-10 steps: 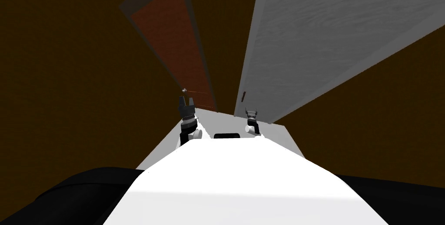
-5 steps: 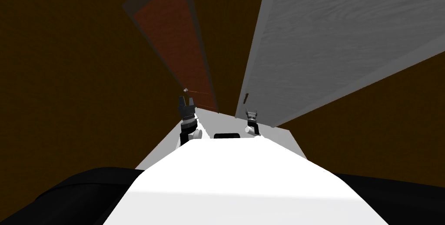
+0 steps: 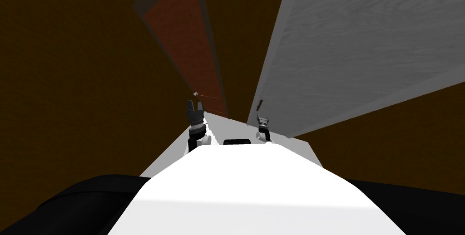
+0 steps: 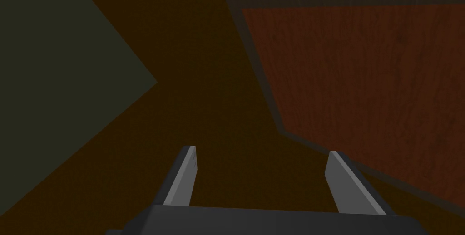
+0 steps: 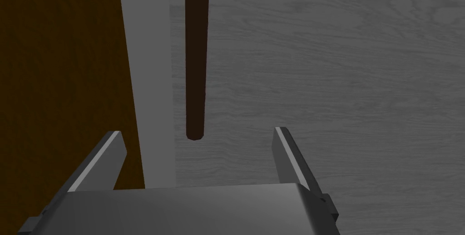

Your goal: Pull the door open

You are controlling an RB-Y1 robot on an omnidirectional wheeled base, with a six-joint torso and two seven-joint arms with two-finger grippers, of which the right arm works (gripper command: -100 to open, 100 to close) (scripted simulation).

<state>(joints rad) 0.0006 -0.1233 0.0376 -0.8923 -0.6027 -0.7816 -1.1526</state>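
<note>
Grey, wood-grained and by far the biggest thing in front of me, the door (image 3: 354, 41) to be pulled fills the right side of the head view. A second, red-brown door (image 3: 186, 32) stands further left across a strip of brown wall, so that makes two doors.

Two claws are up. The right claw (image 3: 263, 119) faces the grey door with its fingers spread and nothing between them. The left claw (image 3: 195, 104), also spread and empty, points at the wall beside the red-brown door.

One dark brown bar handle (image 5: 196, 64) runs along the grey door near its edge, its lower end just ahead of the right claw's gap. One small round knob (image 3: 195, 94) sits on the red-brown door.

I judge this the reach, with the grasp not yet made. Next the right claw should ease forward around the bar, pinch it, then draw back.
</note>
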